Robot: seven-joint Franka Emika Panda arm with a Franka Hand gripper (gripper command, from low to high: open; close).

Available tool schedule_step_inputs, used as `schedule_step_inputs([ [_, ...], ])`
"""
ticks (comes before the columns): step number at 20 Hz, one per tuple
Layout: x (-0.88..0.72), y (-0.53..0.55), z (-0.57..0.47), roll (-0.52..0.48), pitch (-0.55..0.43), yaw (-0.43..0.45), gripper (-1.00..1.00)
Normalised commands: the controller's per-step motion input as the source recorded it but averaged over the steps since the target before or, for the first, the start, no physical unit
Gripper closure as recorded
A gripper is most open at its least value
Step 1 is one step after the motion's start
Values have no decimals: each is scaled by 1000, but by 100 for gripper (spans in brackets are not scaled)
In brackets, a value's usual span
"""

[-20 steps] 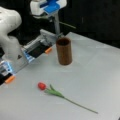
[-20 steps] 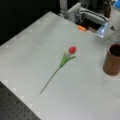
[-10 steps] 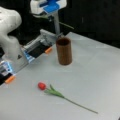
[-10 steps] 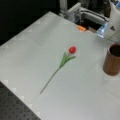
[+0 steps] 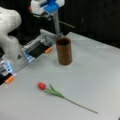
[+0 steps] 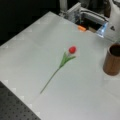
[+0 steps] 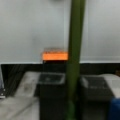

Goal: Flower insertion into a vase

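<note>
The grey surface (image 5: pixel 100 70) carries the vase and flower in both front views. The pincer (image 5: pixel 47 6) hangs high at a front view's top, behind the vase; it is clenched on a green stem. The brown vase (image 5: pixel 64 51) stands upright and empty. The red flower (image 5: pixel 53 92) lies flat, well apart from the vase.

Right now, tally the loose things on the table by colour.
Dark brown: 1, the vase, upright.
Red and green: 1, the flower, lying flat, apart from the vase.
Total: 2.
The gripper is visible at the top of one front view, above and behind the vase.
</note>
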Motion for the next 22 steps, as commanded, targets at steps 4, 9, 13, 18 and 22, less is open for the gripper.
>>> schedule_step_inputs([
  [4, -51, -36, 115, 211, 438, 43, 100],
  [9, 113, -51, 89, 172, 467, -28, 100],
  [13, 203, 72, 120, 97, 592, -80, 100],
  [18, 288, 200, 177, -23, 581, -26, 100],
  [22, 306, 221, 163, -108, 617, 17, 100],
])
